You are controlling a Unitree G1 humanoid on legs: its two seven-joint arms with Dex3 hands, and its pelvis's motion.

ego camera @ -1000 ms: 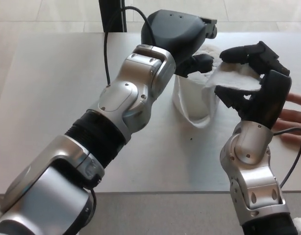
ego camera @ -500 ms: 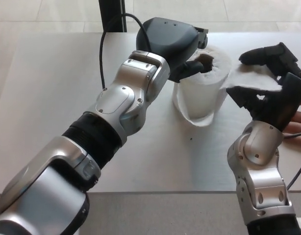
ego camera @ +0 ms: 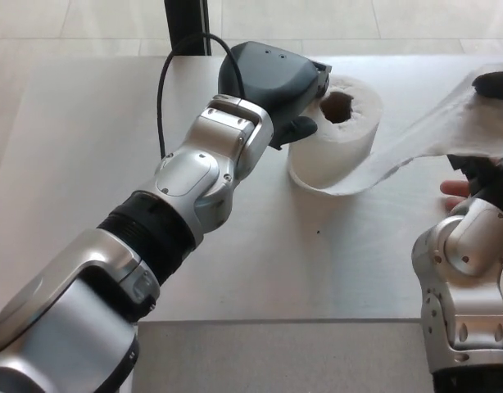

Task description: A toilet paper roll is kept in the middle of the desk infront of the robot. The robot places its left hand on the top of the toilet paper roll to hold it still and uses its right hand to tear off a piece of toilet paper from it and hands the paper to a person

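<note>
A white toilet paper roll (ego camera: 337,135) stands upright in the middle of the grey desk (ego camera: 88,147), its core hole showing. My left hand (ego camera: 272,82) rests against the roll's left top edge, fingers touching its side rather than covering the top. A strip of paper (ego camera: 423,143) stretches from the roll's base rightward, still joined to the roll. My right hand (ego camera: 493,123) at the right edge is shut on the far end of that strip, mostly cut off by the frame.
A person's fingertip (ego camera: 455,188) shows at the right edge, just under the strip. A black cable (ego camera: 165,90) loops over my left forearm. A dark post (ego camera: 186,24) stands behind the desk. The desk's front edge runs along the bottom.
My right hand has pulled right and away, drawing out a long strip of paper. My left hand has slid leftward off the roll's top, uncovering the core hole.
</note>
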